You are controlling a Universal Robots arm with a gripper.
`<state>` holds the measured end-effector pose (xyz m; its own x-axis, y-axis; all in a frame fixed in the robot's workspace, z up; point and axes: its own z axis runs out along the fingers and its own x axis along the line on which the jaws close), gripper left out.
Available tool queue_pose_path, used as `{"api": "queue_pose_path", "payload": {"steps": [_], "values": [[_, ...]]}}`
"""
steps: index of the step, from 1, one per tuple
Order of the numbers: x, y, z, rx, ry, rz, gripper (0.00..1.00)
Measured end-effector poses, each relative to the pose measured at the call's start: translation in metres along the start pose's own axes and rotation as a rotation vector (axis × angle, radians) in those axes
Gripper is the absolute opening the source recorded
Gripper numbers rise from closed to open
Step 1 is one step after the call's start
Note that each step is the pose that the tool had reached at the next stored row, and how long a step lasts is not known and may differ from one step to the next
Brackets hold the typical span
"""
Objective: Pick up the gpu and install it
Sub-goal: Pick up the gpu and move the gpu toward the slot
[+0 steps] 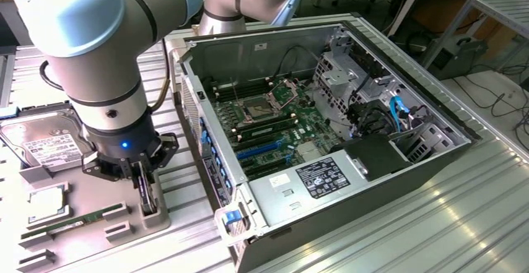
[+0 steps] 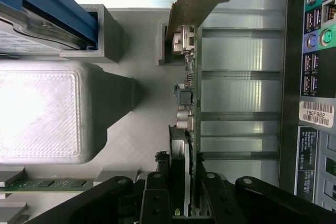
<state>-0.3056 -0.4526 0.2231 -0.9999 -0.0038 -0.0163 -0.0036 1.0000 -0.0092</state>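
Picking step judged in hand: the thin black gpu card point(image 2: 185, 98) with silvery end bracket, stood on edge in a slot at the grey holder tray's point(image 1: 91, 189) edge beside the open computer case point(image 1: 397, 180), was clamped by the black gripper point(image 1: 142, 177), so a straight untilted lift was judged needed.

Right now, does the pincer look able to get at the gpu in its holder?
Probably yes. The pincer is already closed on the gpu, which stands on edge in its grey holder, its top edge gripped. Nothing lies between them.
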Motion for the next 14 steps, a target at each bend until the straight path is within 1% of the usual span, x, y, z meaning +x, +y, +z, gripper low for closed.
{"api": "queue_pose_path", "payload": {"steps": [10,12,14], "values": [[0.000,0.0000,-0.0002,-0.0002,-0.0002,0.000,0.27],[0.000,-0.0001,-0.0048,-0.0002,-0.0002,0.000,0.27],[0.000,-0.0001,-0.0125,-0.0002,-0.0002,0.000,0.27]]}}
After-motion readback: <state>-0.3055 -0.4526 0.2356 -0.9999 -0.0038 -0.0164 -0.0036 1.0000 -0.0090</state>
